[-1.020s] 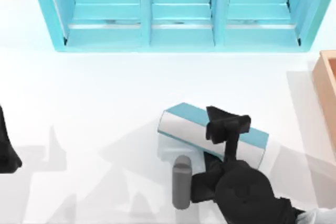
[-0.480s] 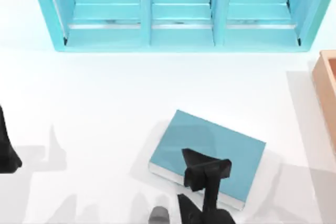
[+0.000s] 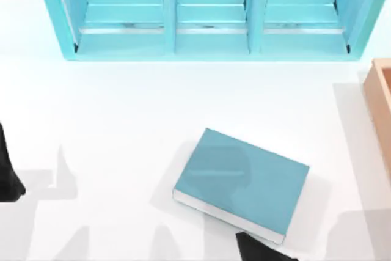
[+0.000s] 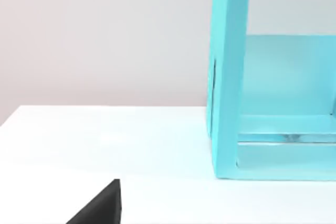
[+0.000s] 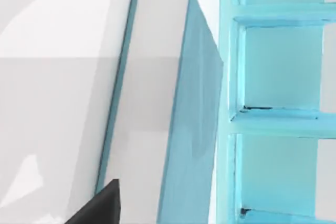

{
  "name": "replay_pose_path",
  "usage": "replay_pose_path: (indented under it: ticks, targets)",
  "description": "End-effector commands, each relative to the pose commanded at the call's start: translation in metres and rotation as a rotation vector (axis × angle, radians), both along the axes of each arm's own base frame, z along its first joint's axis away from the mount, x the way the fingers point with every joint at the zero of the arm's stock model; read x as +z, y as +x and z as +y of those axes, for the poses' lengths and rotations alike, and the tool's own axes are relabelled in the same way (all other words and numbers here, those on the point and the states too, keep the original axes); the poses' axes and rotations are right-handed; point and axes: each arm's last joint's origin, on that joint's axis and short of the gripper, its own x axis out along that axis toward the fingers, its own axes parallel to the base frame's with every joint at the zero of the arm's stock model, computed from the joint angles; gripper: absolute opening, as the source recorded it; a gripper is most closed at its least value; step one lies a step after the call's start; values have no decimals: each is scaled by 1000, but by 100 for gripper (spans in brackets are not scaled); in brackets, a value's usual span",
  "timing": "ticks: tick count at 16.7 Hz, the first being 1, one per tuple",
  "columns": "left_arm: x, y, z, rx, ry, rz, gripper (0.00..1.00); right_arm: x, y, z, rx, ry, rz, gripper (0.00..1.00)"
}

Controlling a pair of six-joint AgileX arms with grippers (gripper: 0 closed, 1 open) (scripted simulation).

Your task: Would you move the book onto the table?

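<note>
Book position: I am seeing the book (image 3: 242, 182) lying flat, cover up, on the white tabletop (image 3: 110, 126), toward the near right of the top view, well apart from the light-blue shelf unit (image 3: 208, 16) at the far edge and clear of the tan wooden box (image 3: 382, 108) at the right.
Book axis: its long side is running slantwise, from the far left down toward the near right, with the white page edges (image 3: 226, 214) facing the near side.
Right gripper: I am watching my right gripper (image 3: 264, 250) sitting at the near edge, just beside the book's near corner and not touching it; the book is lying just beyond it, toward the shelf. I cannot tell how its fingers are standing.
Right wrist view: the book (image 5: 157, 108) is showing page edges and cover side on, with the shelf unit (image 5: 278, 103) behind.
Left arm: parked at the far left edge (image 3: 7, 169), well apart from the book; I cannot tell its gripper's state.
Nearer arm: the right, by a wide margin.
Task judgement: the book is resting on the tabletop with nothing holding it, so I am reading the move as done.
</note>
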Motion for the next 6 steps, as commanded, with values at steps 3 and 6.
replay_pose_path:
  ticks: [3,6]
  targets:
    - [0,0,0,0,0,0,100,3,-3,-8,-27,-18,-46,100]
    - [0,0,0,0,0,0,100,4,-3,-9,-34,-20,-56,100]
